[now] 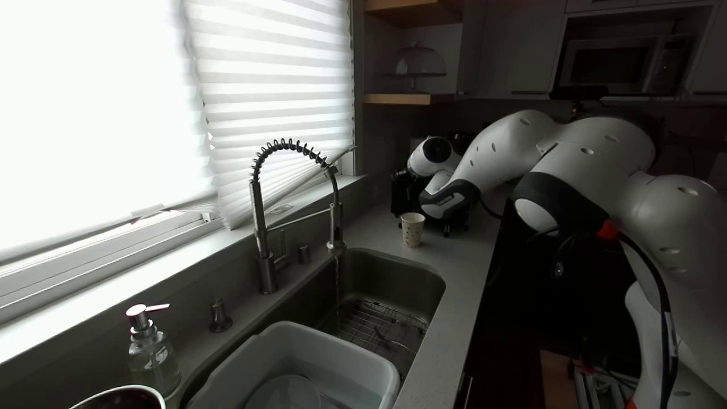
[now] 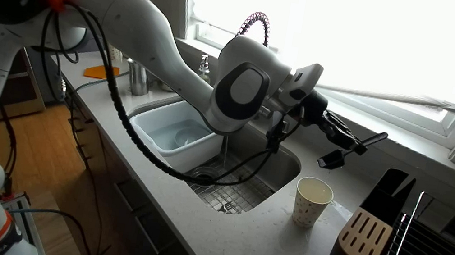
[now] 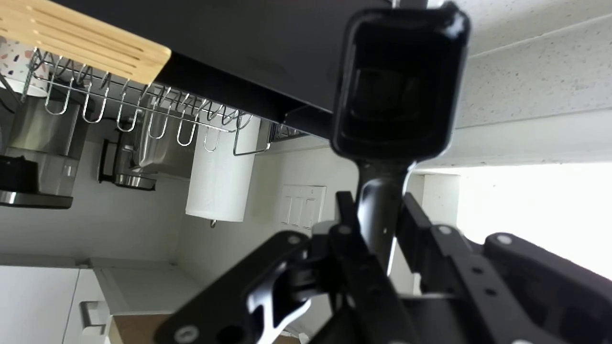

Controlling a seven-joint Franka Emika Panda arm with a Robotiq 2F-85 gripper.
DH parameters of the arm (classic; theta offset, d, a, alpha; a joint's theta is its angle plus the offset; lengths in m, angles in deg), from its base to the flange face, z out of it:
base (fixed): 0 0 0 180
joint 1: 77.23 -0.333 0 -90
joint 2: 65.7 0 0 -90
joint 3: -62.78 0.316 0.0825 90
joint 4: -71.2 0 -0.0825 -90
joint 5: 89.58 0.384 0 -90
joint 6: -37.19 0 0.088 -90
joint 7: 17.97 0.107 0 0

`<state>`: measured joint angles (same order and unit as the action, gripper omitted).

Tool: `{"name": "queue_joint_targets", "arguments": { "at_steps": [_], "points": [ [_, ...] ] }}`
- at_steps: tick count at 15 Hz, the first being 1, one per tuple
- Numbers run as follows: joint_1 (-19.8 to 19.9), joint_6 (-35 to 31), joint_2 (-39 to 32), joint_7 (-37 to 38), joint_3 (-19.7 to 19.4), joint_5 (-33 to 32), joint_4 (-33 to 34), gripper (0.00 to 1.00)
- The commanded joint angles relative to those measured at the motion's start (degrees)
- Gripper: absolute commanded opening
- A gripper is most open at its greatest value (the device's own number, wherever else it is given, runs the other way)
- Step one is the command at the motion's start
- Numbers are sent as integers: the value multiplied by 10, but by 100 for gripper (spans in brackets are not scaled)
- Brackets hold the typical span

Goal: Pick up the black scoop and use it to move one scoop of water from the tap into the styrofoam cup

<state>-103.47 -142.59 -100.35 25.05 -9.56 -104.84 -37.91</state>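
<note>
Wrist view: black scoop [image 3: 399, 91] held!

Gripper [image 3: 377, 210] pinches the handle, closed to that width. In an exterior view the scoop hangs tilted, higher than the styrofoam cup [image 2: 307, 211] right of the sink [image 2: 283, 166]; the tap [image 1: 259, 221] runs!

Pale countertop [image 2: 245, 244] under 1 patterned cup [image 2: 308, 209], 1 slotted block [image 2: 364, 236], 1 metal canister [image 2: 138, 79]
</note>
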Motion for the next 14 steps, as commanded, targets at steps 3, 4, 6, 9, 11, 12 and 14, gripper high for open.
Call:
{"name": "queue_joint_targets", "arguments": {
  "at_steps": [3,4,6,9,11,12,14],
  "points": [
    [-36,-41,-32,23,-46,6,-26,6],
    [-38,-48,-37,24,-51,6,-27,6],
    [-44,-57,-44,25,-60,8,-30,6],
    [-52,-72,-56,28,-72,10,-35,6],
    [-56,-80,-62,31,-79,12,-39,6],
    [-59,-82,-65,33,-82,13,-41,6],
    [-64,-87,-68,35,-86,14,-44,6]
  ]
}}
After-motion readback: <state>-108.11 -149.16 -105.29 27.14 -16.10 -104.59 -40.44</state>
